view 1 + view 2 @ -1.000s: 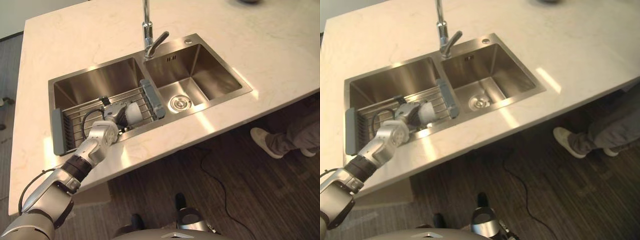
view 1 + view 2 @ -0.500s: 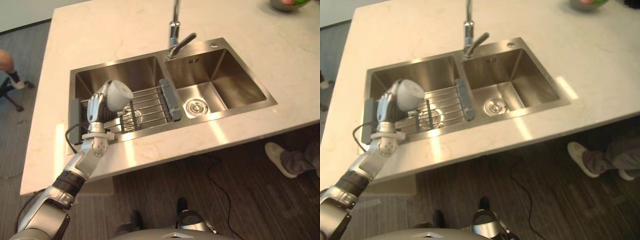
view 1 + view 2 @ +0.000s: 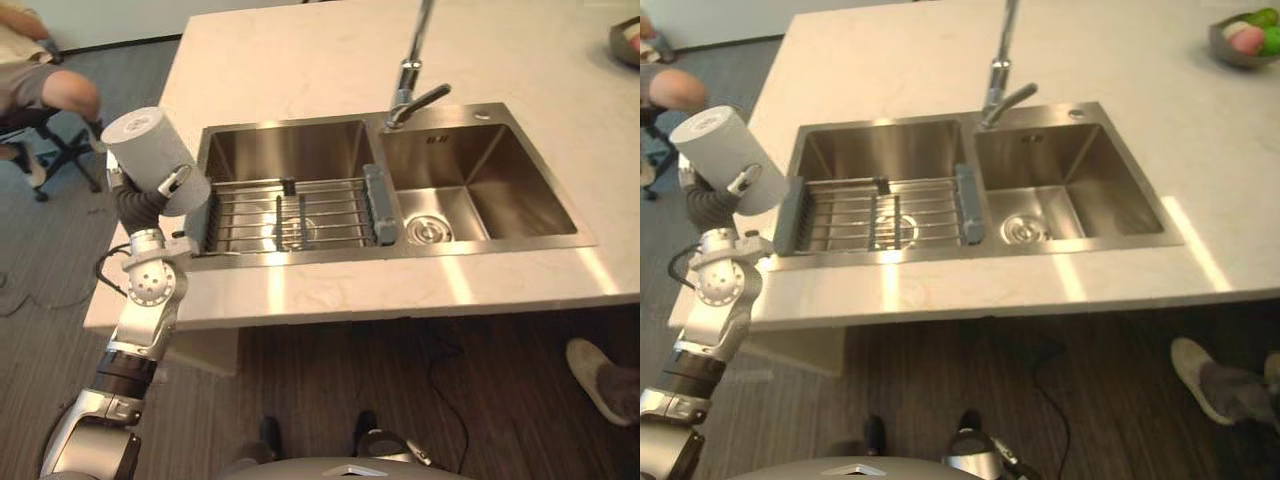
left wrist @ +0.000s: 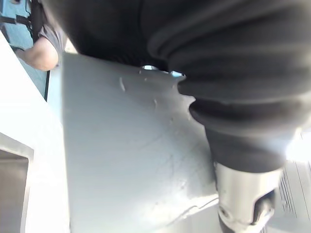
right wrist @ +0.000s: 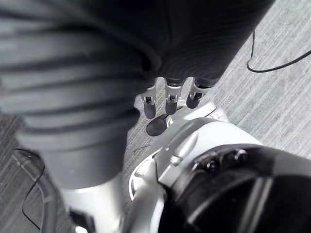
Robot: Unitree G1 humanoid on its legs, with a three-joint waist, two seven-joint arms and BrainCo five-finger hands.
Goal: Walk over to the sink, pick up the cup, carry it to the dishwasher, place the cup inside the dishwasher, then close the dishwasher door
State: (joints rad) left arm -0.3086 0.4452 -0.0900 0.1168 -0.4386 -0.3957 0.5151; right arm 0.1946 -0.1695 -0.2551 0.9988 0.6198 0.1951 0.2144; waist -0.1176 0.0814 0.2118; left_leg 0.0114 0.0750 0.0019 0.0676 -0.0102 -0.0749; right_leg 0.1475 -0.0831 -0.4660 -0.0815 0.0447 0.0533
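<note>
The cup [image 3: 145, 148], a pale cylinder, is held in the left hand [image 3: 138, 208] and is seen over the left edge of the counter [image 3: 300, 60], just beside the left end of the sink [image 3: 520, 190] and clear of it. It is tilted, with one flat round end turned up and away from the sink. The fingers [image 3: 173, 182] are clamped round the cup's lower wall. In the left wrist view the cup's pale wall is seen pressed close against the dark ribbed cover.

The sink is a steel double bowl set into the counter. A wire rack [image 3: 330, 215] with grey end bars is laid across the front part of the left bowl. A faucet [image 3: 408, 85] stands at the back rim between the two bowls, its spout rising out of view.

The right hand [image 5: 167, 99] is seen in its wrist view hanging above the grey floor [image 5: 272, 107], its fingers straight, side by side, and open on nothing.

A bowl [image 3: 1243, 40] with round items in it is set near the counter's far right corner. A seated person [image 3: 45, 85] is seen beyond the counter's far left corner, and a shoe [image 3: 1205, 385] is seen on the floor in front of the counter's near right corner.
</note>
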